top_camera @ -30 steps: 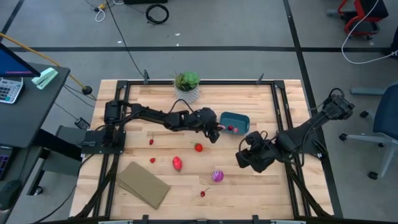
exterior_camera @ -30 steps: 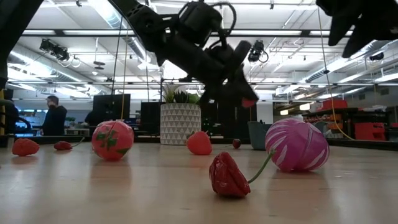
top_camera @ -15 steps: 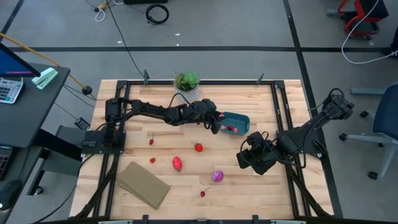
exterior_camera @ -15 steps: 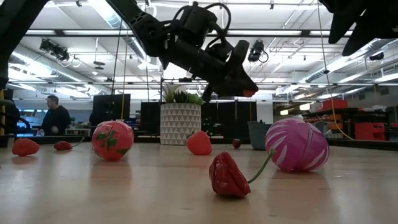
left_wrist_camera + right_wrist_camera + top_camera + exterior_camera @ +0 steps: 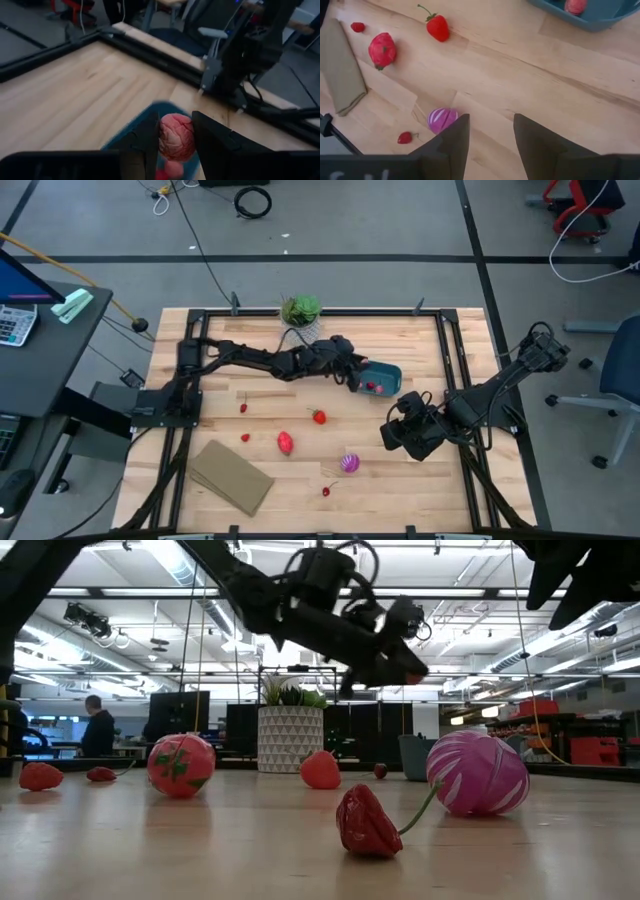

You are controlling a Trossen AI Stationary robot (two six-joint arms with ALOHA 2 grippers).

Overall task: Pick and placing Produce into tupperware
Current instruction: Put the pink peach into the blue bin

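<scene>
The left gripper [image 5: 175, 137] was clamped on a bumpy red raspberry-looking fruit [image 5: 176, 136], held right above the teal tub [image 5: 378, 376] near the potted plant [image 5: 301, 316]. A red piece [image 5: 575, 5] and a pink one were already sitting in the tub. The right gripper [image 5: 490, 135] was parked well above the table with its fingers apart, nothing in them. Out on the wood were left a strawberry [image 5: 438, 27], a purple-and-white striped piece [image 5: 442, 119], a bigger red fruit [image 5: 382, 50] and a small cherry [image 5: 405, 137].
</scene>
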